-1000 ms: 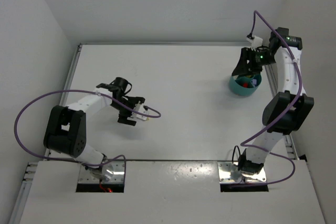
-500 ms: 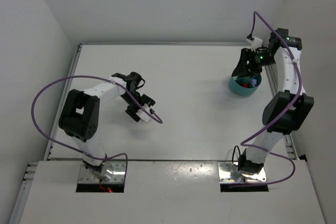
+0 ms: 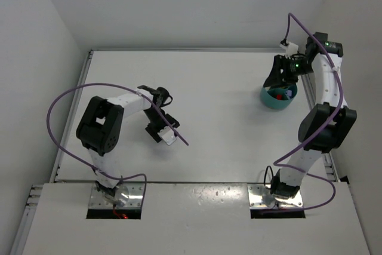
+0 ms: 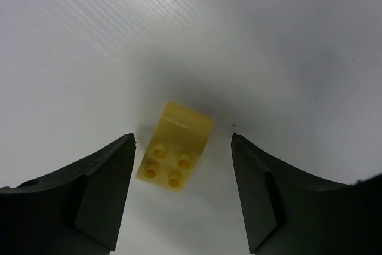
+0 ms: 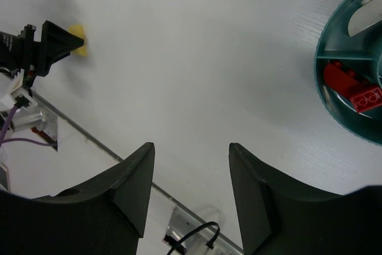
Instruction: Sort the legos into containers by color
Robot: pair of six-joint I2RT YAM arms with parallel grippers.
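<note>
A yellow lego (image 4: 174, 156) lies studs-up on the white table, between the fingers of my left gripper (image 4: 183, 141). The jaws are open, with a gap on each side of the brick. In the top view my left gripper (image 3: 164, 131) points down at mid-left and hides the brick. The teal bowl (image 3: 276, 104) stands at the far right, and my right gripper (image 3: 280, 79) hovers just over its left rim. In the right wrist view my right gripper (image 5: 191, 147) is open and empty. The bowl (image 5: 325, 97) there holds red legos (image 5: 353, 89) in one compartment. The yellow lego (image 5: 76, 48) shows far off.
The table's right rail (image 3: 310, 97) runs close beside the bowl. The near edge and the arms' base plates (image 3: 116, 198) lie at the bottom. A purple cable (image 3: 59, 108) loops off the left arm.
My left arm has moved slightly right and down toward the table. Its jaws have narrowed around the yellow lego. The right arm and the bowl have not moved.
</note>
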